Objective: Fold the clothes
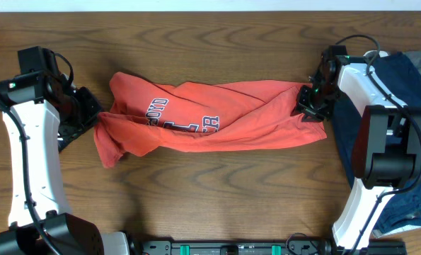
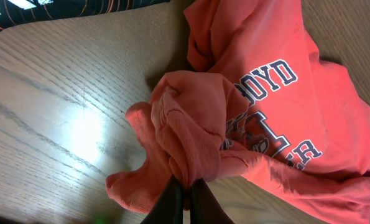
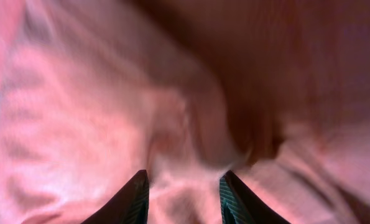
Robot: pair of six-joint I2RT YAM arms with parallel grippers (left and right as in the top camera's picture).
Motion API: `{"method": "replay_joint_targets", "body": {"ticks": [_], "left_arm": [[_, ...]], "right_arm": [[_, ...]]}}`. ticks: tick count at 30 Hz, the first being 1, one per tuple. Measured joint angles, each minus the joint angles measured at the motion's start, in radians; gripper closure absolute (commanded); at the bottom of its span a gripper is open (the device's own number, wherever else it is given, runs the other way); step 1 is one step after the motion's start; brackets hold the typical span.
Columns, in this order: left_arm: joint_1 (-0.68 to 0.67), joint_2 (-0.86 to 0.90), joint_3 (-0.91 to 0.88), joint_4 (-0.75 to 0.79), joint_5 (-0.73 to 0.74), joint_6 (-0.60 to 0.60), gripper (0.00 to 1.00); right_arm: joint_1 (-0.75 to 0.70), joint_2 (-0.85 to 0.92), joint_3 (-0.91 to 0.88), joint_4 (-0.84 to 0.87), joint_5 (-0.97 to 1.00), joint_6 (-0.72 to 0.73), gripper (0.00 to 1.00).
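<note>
The coral-red T-shirt (image 1: 210,117) lies twisted into a long bunch across the table, its white-and-navy lettering (image 1: 185,120) partly folded in. My left gripper (image 1: 97,117) holds its left end. In the left wrist view the black fingers (image 2: 175,202) are pressed together on a wad of the T-shirt (image 2: 191,137). My right gripper (image 1: 308,103) is at the shirt's right end. In its wrist view the gripper (image 3: 185,190) has a thick, blurred bunch of coral cloth (image 3: 110,112) between its fingers. The dark-navy garment (image 1: 412,85) lies at the far right, partly under the right arm.
Bare wooden table (image 1: 210,198) shows in front of and behind the shirt. The right arm's white link (image 1: 366,92) crosses over the navy garment. A black rail (image 1: 231,248) runs along the table's near edge.
</note>
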Motion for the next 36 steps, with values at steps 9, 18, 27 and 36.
{"method": "replay_joint_targets", "body": {"ticks": [9,18,27,36], "left_arm": [[0.000,0.000,0.000,0.000,0.000,0.000,0.94],[0.000,0.000,0.000,0.000,0.000,0.000,0.94],[0.000,0.000,0.000,0.000,0.000,0.000,0.94],[0.000,0.000,0.000,0.000,0.000,0.000,0.94]], "right_arm": [[-0.009,0.000,0.000,0.000,-0.040,0.041,0.63],[0.007,0.000,0.000,0.063,-0.008,0.071,0.64],[0.020,0.003,0.000,0.094,0.046,0.101,0.95],[0.018,0.003,0.005,0.090,0.059,0.109,0.99]]}}
